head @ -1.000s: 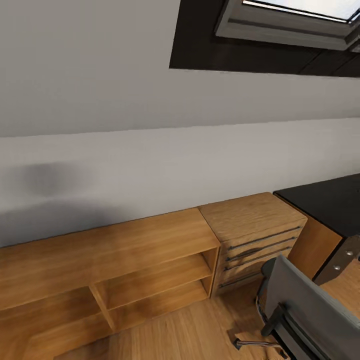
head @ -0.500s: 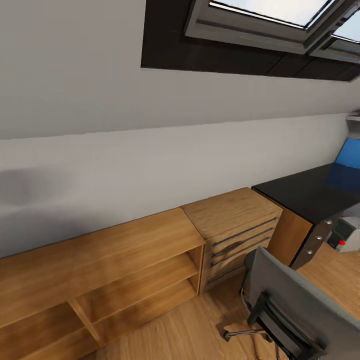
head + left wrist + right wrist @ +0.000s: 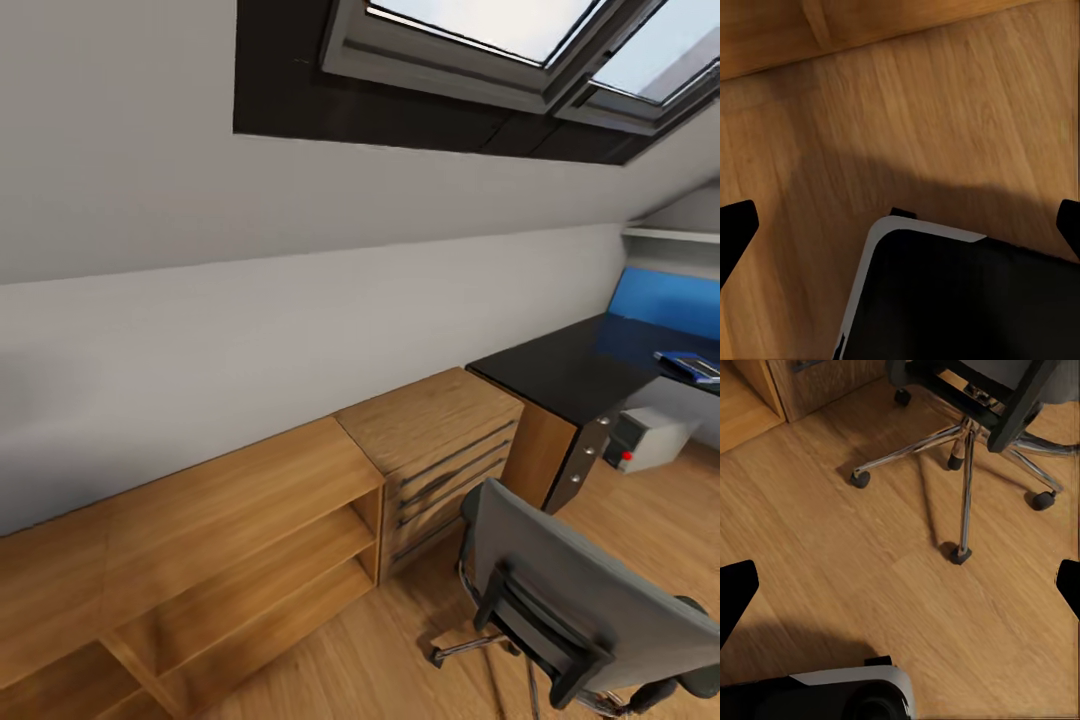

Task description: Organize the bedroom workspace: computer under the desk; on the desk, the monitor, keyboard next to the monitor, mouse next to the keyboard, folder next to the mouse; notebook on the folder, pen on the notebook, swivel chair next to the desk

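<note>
The head view looks across the bedroom, where a sloped grey wall [image 3: 200,250] runs under a dark-framed skylight [image 3: 480,60]. The swivel chair [image 3: 570,590] stands on the light wood floor [image 3: 400,650] in the lower right, its grey back toward the camera, just in front of the near end of the black worktop [image 3: 560,370]. Under that worktop's end sits a wood-sided unit with a dark front and round silver knobs [image 3: 585,455], and past it the light grey computer [image 3: 650,440] with a red light rests on the floor beneath the worktop. At the far right edge, on the worktop, lies a blue flat item [image 3: 695,365]; what it is cannot be told. A blue wall panel [image 3: 665,300] stands behind it. A wooden dresser [image 3: 440,450] with long bar handles abuts the worktop's near end, and a low open wooden shelf unit [image 3: 220,560] continues along the wall.

In the right wrist view, the right end effector [image 3: 900,585] is wide open with nothing between its dark fingertips [image 3: 735,585]; the chair's chrome star base and castors lie on the floor ahead of it, well apart. In the left wrist view, the left end effector [image 3: 900,225] is likewise wide open and empty above bare floor, with part of the robot's dark, pale-edged body [image 3: 967,300] beneath it.
</note>
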Available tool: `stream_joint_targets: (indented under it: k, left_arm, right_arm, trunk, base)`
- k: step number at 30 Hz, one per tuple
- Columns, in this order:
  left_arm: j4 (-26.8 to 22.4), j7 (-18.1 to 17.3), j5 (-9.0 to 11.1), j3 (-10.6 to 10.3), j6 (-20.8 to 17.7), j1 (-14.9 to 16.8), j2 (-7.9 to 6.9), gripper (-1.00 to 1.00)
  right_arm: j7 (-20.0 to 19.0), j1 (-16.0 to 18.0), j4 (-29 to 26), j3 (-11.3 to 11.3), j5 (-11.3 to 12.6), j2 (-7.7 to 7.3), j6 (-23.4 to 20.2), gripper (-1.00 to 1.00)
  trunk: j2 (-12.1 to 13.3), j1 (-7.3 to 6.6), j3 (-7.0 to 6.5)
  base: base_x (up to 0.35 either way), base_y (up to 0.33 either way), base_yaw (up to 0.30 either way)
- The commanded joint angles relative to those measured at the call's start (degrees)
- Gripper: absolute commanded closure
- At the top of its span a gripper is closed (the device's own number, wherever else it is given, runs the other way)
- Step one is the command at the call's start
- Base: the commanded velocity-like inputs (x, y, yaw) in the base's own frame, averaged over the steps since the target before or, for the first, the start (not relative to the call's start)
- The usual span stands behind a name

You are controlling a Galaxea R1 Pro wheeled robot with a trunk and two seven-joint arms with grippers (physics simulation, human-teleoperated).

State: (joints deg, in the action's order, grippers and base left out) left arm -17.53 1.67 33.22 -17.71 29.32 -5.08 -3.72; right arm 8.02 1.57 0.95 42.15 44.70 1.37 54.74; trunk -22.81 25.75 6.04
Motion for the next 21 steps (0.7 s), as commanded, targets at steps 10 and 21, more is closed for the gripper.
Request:
stream_joint_targets:
  k: [10,21]
  left_arm:
    - [-0.1,0.2,0.6,-0.5,0.1,0.0,-0.06,-1.00]
    - [-0.1,0.2,0.6,-0.5,0.0,0.0,-0.06,-1.00]
  right_arm:
    - [0.6,0.1,0.1,0.5,-0.1,0.04,0.1,-1.00]
    - [0.6,0.1,0.0,0.5,-0.1,0.09,0.0,-1.00]
  trunk:
    - [-0.1,0.03,0.11]
    - [-0.1,0.03,0.11]
  base:
    - [0.000,0.001,-0.268]
    - [0.036,0.160,-0.268]
